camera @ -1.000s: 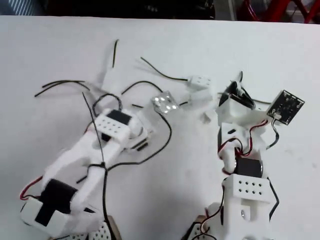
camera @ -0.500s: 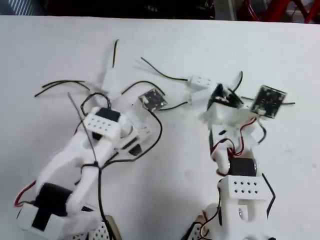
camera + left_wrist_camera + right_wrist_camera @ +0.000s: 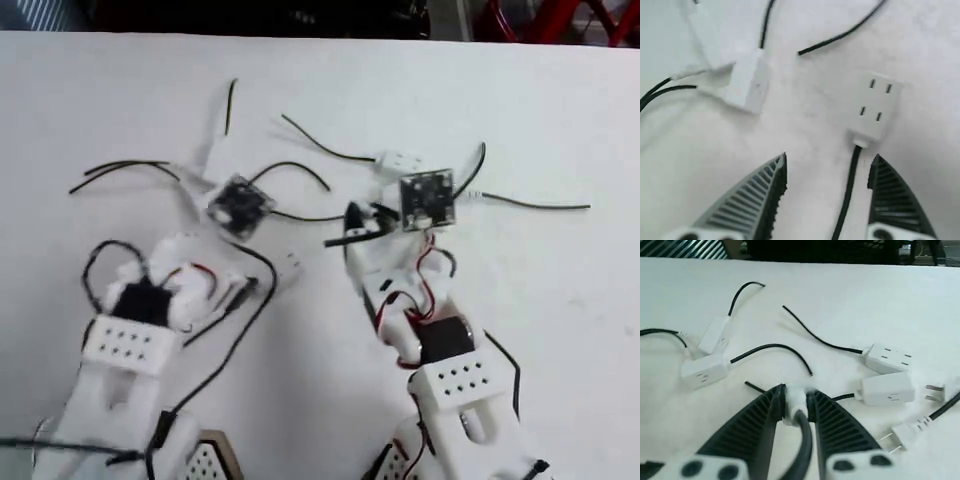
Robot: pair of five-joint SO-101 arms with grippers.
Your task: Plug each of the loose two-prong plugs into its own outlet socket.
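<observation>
Just beyond your spread left gripper (image 3: 829, 159) lay the white four-slot plastic outlet socket (image 3: 874, 106), its black cord (image 3: 847, 192) trailing back between the jaws, while your right gripper (image 3: 796, 391) clamped a small white plastic plug (image 3: 794, 407).

White table (image 3: 570, 330) — dark room beyond, red frame (image 3: 500, 15) at far edge.

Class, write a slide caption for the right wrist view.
Right gripper clamps a white, black-corded connector; outlet sockets and loose plugs lie beyond.
</observation>
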